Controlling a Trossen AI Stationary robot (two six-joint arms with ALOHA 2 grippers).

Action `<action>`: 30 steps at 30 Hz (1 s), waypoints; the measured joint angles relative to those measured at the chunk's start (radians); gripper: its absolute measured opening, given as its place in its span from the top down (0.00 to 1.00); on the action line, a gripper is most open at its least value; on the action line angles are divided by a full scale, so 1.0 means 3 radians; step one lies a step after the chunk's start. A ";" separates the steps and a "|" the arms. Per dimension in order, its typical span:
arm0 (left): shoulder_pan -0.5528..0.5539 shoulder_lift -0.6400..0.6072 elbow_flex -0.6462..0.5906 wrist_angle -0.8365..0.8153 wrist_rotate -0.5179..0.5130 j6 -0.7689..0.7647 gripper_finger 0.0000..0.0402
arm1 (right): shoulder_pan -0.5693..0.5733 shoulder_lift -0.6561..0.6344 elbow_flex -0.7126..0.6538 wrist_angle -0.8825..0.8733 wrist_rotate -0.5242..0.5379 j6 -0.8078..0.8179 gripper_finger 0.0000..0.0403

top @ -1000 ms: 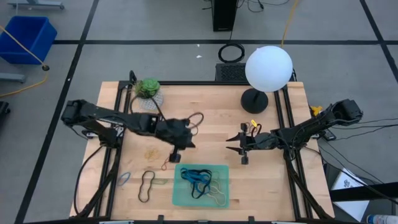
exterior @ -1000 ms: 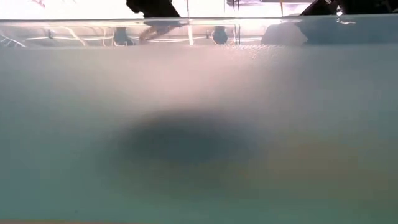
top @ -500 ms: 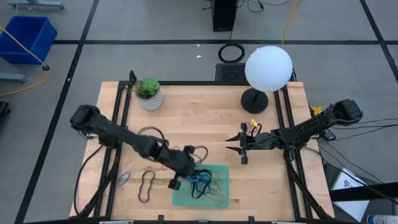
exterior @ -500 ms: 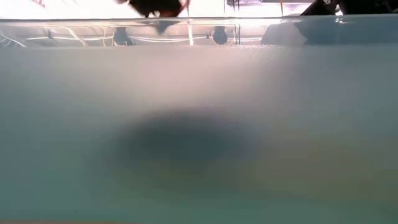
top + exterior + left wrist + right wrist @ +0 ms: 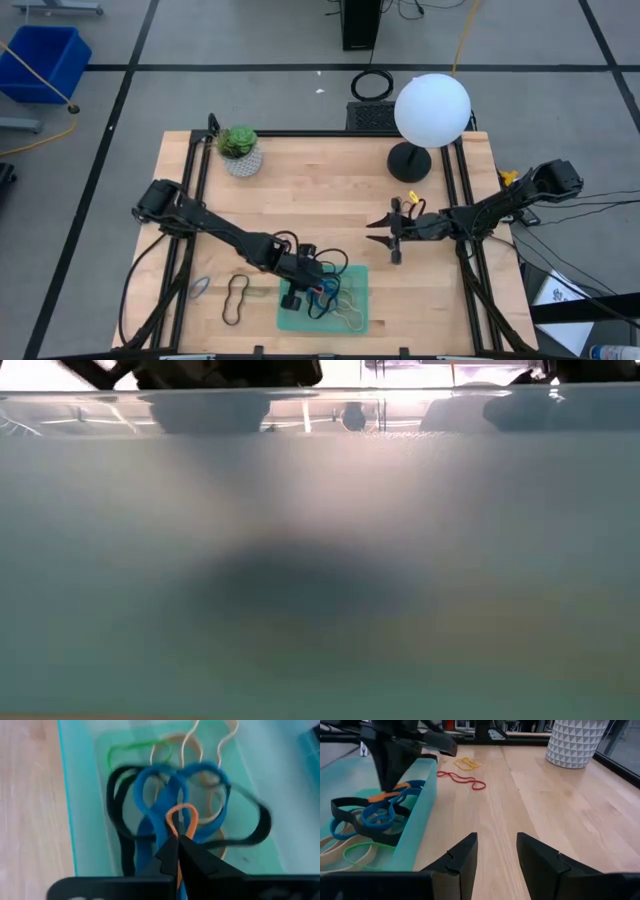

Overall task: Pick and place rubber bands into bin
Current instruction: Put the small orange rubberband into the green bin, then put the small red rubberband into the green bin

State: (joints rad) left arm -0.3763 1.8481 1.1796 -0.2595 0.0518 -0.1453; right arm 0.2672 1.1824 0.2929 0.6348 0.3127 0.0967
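The bin [image 5: 358, 272], a shallow green tray near the table's front edge, holds blue bands [image 5: 150, 795], black, tan and green ones. My left gripper [image 5: 297, 294] reaches down into the bin's left part, shut on an orange rubber band [image 5: 181, 817]. The right wrist view shows it too, the left gripper [image 5: 389, 785] and the orange band [image 5: 390, 795] over the blue ones. A black band [image 5: 236, 300] lies on the wood left of the bin; a red band [image 5: 462, 779] and a yellow one [image 5: 465, 764] lie beyond it. My right gripper [image 5: 386, 238] hovers open right of the bin, holding nothing. My left gripper pinches the orange band between its two fingertips [image 5: 172, 851], slanting down from the table's far left. A small loop end [image 5: 182, 810] sticks out past the tips. That end lies low over the blue bands in the bin; whether it rests on them I cannot tell.
A potted plant in a white pot [image 5: 239, 150] stands at the far left, a white globe lamp [image 5: 431, 110] at the far right. The bin's translucent wall [image 5: 320, 560] fills the low view. Bare wood lies between the bin and my right gripper.
My left gripper has swung from the table's middle toward the near edge and down into the bin, carrying the orange band and staying shut. My right gripper has kept its place.
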 joint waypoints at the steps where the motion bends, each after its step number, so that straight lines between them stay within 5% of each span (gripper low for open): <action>1: 0.0002 -0.0006 0.0008 0.0006 -0.0011 -0.0010 0.94 | 0.0000 0.0000 -0.0021 0.0055 0.0000 0.0000 0.67; 15: 0.0032 -0.0042 0.0006 0.0020 -0.0177 -0.0055 0.78 | 0.0001 0.0000 -0.0063 0.0354 0.0000 -0.0100 0.67; 30: 0.0148 -0.0333 0.0007 -0.0441 -0.0135 0.0013 0.39 | 0.0001 0.0000 -0.0063 0.0319 0.0000 -0.0108 0.67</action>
State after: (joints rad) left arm -0.3318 1.7482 1.1816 -0.3916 0.0112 -0.1413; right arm 0.2676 1.1824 0.2741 0.7305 0.3126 0.0644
